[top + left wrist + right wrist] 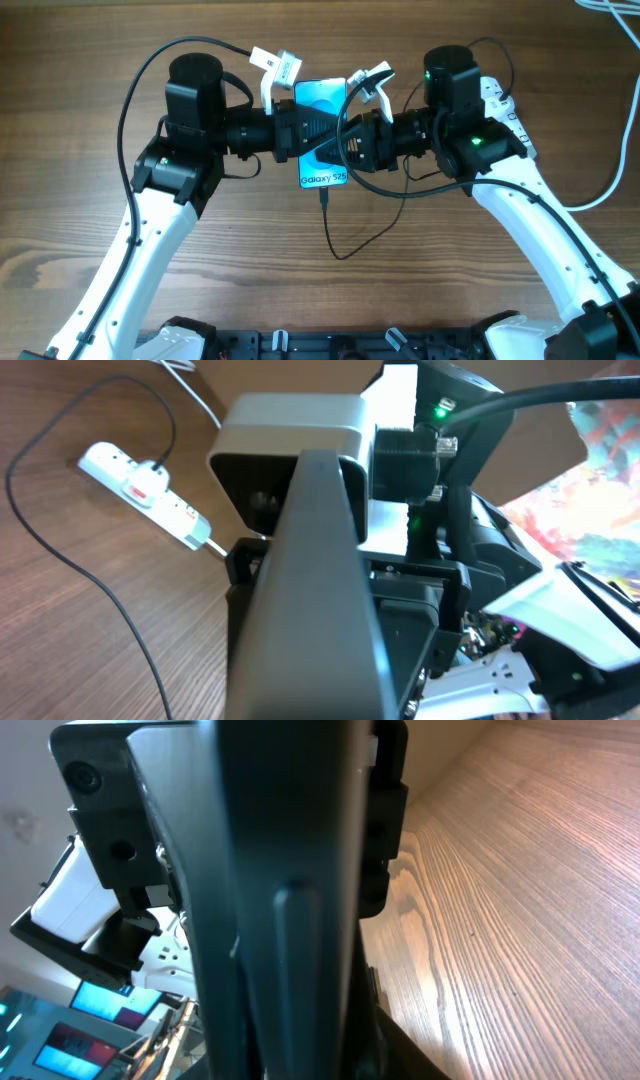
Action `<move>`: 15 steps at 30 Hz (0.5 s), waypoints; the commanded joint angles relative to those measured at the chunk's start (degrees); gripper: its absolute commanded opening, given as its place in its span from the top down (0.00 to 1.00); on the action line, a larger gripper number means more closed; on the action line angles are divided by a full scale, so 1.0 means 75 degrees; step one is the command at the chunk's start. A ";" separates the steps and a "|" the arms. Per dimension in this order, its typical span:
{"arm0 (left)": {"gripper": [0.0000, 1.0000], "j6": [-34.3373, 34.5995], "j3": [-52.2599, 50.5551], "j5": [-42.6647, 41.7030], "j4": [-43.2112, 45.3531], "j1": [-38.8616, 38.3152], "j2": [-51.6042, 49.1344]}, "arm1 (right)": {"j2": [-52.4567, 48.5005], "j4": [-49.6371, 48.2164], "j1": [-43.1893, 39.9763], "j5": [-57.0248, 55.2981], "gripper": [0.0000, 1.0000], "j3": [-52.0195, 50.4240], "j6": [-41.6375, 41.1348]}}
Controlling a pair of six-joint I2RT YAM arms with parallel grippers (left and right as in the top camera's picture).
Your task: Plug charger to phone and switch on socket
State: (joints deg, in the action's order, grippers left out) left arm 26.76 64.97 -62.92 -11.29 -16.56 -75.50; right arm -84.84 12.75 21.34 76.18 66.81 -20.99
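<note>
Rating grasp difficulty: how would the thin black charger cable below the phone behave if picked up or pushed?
The charger cable lies in a loose curl below the phone, so it is probably floppy and would sag from a grip. Pushed, it would likely bend rather than slide whole. It looks thin and light, so it may slip.

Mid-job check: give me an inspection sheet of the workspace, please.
Surface: wooden table, brown grain.
Job's things: phone at centre, screen lit, held up off the table between the pincers' fingers; power strip beside the right arm, white plug in it, switch state cannot be told.
Clutter: nothing seen.
Pincers: left pincer and right pincer meet at the phone; left shut; right, open or shut cannot be told.
Cables: black cable reaches the phone's lower edge, seating unclear; white lead exits right.
Surroundings: lit screens, blurred.
</note>
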 commanded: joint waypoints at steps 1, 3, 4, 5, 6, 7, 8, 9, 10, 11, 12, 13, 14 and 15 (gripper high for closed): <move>0.96 -0.0146 0.0079 0.0204 0.0082 -0.0029 0.0096 | 0.0114 0.0128 0.0020 -0.0219 0.68 0.0032 -0.0082; 0.96 -0.0146 0.0079 0.0204 0.0076 -0.0029 0.0096 | 0.0114 0.0169 0.0020 -0.0219 0.68 0.0032 -0.0085; 0.96 -0.0146 0.0079 0.0207 0.0079 -0.0029 0.0096 | 0.0114 0.0201 0.0020 -0.0216 0.68 0.0032 -0.0111; 0.96 -0.0146 0.0079 0.0207 0.0082 -0.0029 0.0096 | 0.0114 0.0251 0.0020 -0.0216 0.68 0.0032 -0.0224; 0.96 -0.0146 0.0079 0.0207 0.0079 -0.0029 0.0096 | 0.0114 0.0268 0.0020 -0.0213 0.69 0.0032 -0.0230; 0.96 -0.0146 0.0079 0.0207 0.0079 -0.0029 0.0096 | 0.0114 0.0300 0.0020 -0.0216 0.70 0.0032 -0.0227; 0.96 -0.0146 0.0079 0.0207 0.0079 -0.0029 0.0096 | 0.0114 0.0303 0.0020 -0.0219 0.72 0.0032 -0.0224; 0.96 -0.0146 0.0079 0.0210 0.0079 -0.0029 0.0096 | 0.0114 0.0300 0.0020 -0.0219 0.75 0.0032 -0.0227; 0.96 -0.0143 0.0079 0.0262 0.0073 -0.0029 0.0096 | 0.0114 0.0300 0.0020 -0.0219 0.78 0.0032 -0.0227; 0.96 -0.0146 0.0079 0.0344 0.0047 -0.0029 0.0096 | 0.0114 0.0297 0.0020 -0.0216 0.81 0.0032 -0.0230; 0.96 -0.0143 0.0079 0.0405 0.0020 -0.0029 0.0096 | 0.0111 0.0297 0.0020 -0.0216 0.83 0.0032 -0.0233; 0.96 -0.0143 0.0079 0.0475 -0.0012 -0.0029 0.0096 | 0.0114 0.0297 0.0020 -0.0216 0.85 0.0032 -0.0230; 0.96 -0.0146 0.0079 0.0554 -0.0026 -0.0029 0.0096 | 0.0114 0.0289 0.0020 -0.0216 0.86 0.0032 -0.0230; 0.96 -0.0143 0.0079 0.0606 -0.0032 -0.0029 0.0096 | 0.0114 0.0268 0.0020 -0.0213 0.86 0.0032 -0.0233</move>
State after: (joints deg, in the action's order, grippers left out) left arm 26.70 64.97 -60.60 -11.57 -16.56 -75.53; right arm -84.77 14.68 21.34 76.79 66.81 -21.82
